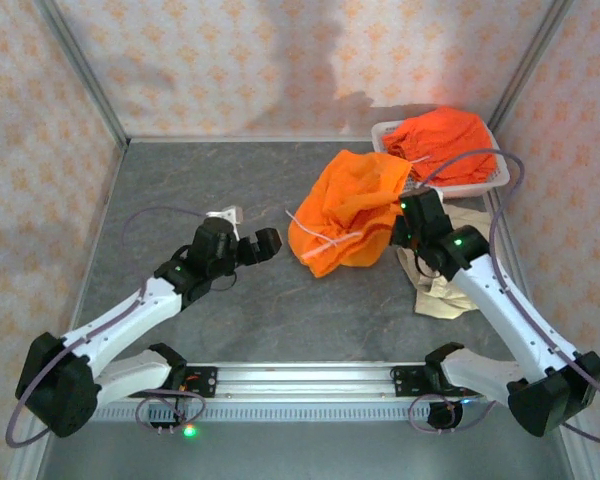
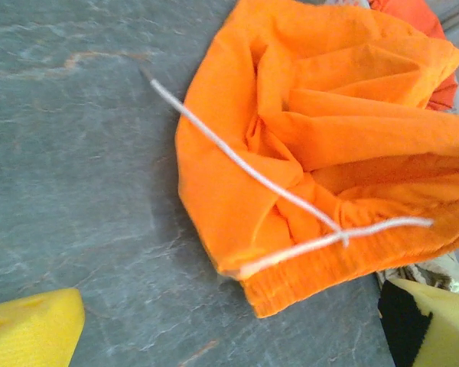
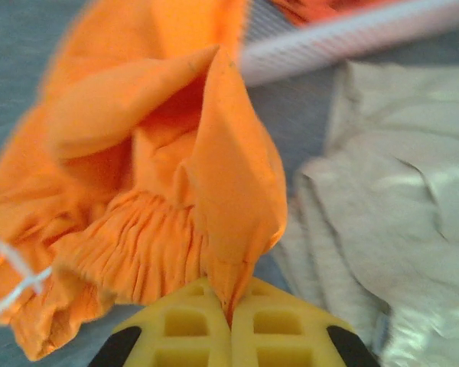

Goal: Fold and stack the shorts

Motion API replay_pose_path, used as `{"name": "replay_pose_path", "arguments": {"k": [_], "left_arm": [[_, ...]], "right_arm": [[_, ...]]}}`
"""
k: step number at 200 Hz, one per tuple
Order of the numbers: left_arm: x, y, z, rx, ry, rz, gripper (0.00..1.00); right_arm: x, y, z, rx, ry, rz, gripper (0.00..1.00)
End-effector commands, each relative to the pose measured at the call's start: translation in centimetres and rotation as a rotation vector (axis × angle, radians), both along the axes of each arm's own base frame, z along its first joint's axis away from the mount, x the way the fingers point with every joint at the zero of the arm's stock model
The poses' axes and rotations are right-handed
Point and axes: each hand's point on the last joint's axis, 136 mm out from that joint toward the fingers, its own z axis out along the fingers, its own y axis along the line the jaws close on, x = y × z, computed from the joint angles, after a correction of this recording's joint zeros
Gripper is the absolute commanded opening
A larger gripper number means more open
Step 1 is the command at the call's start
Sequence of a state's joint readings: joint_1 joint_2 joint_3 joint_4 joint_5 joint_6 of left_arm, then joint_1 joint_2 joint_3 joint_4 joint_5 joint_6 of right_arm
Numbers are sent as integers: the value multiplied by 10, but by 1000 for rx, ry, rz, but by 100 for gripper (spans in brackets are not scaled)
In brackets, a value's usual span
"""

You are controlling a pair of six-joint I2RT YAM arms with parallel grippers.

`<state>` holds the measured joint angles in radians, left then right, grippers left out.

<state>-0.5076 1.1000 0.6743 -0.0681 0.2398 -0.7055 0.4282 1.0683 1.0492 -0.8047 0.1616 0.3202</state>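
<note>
The folding is only starting: the right pincer (image 3: 231,307) is pinching the crumpled bright orange cloth shorts (image 1: 345,205), the left pincer (image 1: 247,231) is hanging wide open, and nothing is stacked yet.

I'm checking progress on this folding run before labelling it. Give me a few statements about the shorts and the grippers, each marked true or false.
1. The right gripper is shut on the loose orange shorts. True.
2. The left gripper grips the white drawstring. False: it is open and empty, short of the cloth.
3. Another orange pair lies in the white basket. True.
4. The beige shorts are folded on top of the orange ones. False: they lie crumpled on the table.
</note>
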Motion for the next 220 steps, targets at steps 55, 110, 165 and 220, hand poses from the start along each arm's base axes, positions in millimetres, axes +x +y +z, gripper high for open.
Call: {"name": "replay_pose_path", "arguments": {"k": [55, 110, 165, 220], "left_arm": [[46, -48, 30, -10, -26, -111, 99], [108, -123, 25, -39, 52, -222, 96], [160, -164, -51, 36, 248, -204, 87], [192, -184, -100, 69, 358, -180, 74]], "right_arm": [[-31, -62, -36, 32, 71, -329, 0], [-33, -68, -22, 22, 37, -334, 0], [-33, -66, -17, 43, 13, -321, 0], [-29, -61, -20, 70, 9, -306, 0]]}}
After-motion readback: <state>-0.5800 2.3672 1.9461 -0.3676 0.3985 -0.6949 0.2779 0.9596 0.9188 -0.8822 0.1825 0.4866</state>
